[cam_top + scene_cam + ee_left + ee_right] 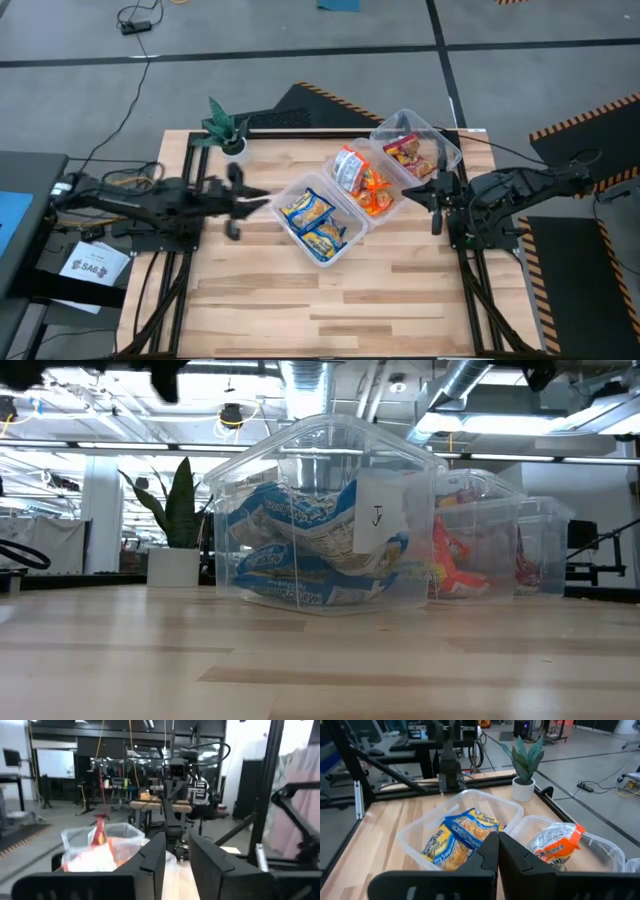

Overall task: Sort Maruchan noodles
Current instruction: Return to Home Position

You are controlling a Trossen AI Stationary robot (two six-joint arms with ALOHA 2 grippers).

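The Maruchan noodles (300,540) lie sorted in three clear tubs (288,190): blue packets (312,222) at table centre, orange packets (366,186) at 1 o'clock of them, red packets (405,150) farther that way. The left gripper (262,200) hangs at 9 o'clock of the blue packets, fingers slightly apart, empty. The right gripper (410,192), at 3 o'clock of the orange packets, is pinched together, empty.

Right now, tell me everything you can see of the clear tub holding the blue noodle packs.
The clear tub is a lidless rectangular bin of see-through plastic with rounded corners, standing upright and diagonal on the wooden table. Several blue-and-yellow noodle packs lie piled inside. A white label with a handwritten mark is on one wall. It sits beside the tub of orange packs.
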